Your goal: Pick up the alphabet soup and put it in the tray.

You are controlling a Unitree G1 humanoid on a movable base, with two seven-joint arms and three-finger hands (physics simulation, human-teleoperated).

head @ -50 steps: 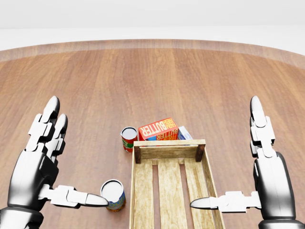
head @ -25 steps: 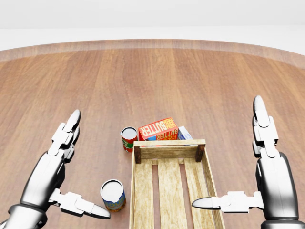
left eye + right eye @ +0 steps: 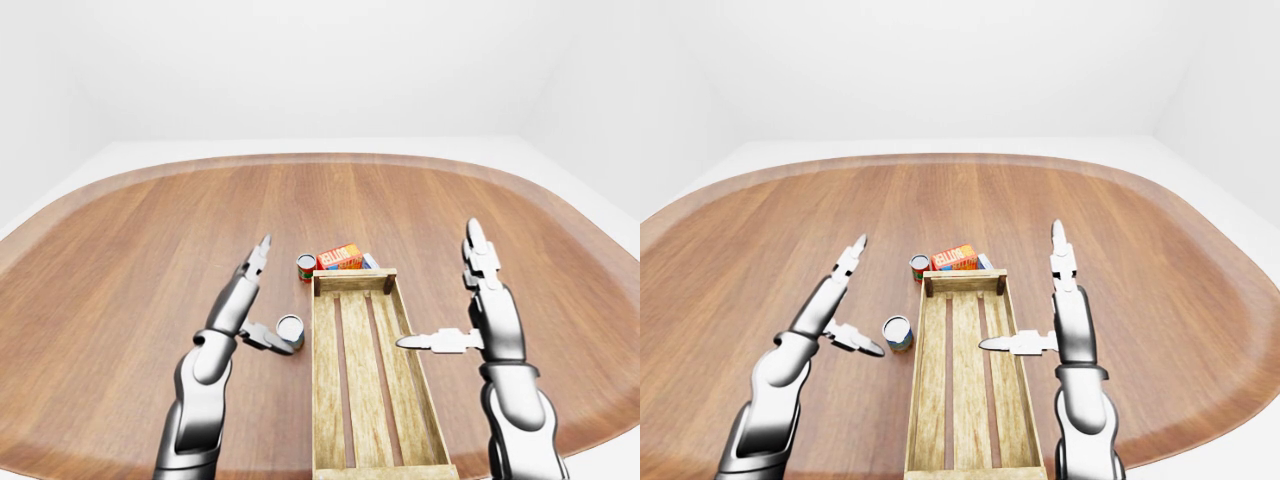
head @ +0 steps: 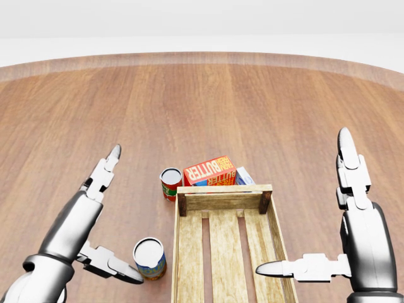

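Your alphabet soup (image 4: 150, 257) stands upright on the tabletop (image 4: 202, 107), just left of the wooden tray (image 4: 222, 252) and outside it, near the tray's left wall in the head view. Your left robot hand (image 4: 88, 221) is spread open beside the can: the thumb tip (image 4: 129, 276) reaches in low from the left and sits just by the can's lower left side, though from these angles you cannot tell whether it touches; the other fingers (image 4: 106, 170) point up and away toward the top of the view, well clear of the can. Your right robot hand (image 4: 350, 233) is open too, fingers extended upward at the tray's right side, with its thumb (image 4: 284, 268) reaching left over the tray's right wall. A second can (image 4: 170, 183) with a red label stands near the tray's upper left corner, and a butter box (image 4: 210, 170) lies just above the tray's top end, with a smaller blue and white box (image 4: 245, 176) tucked beside it on the right.
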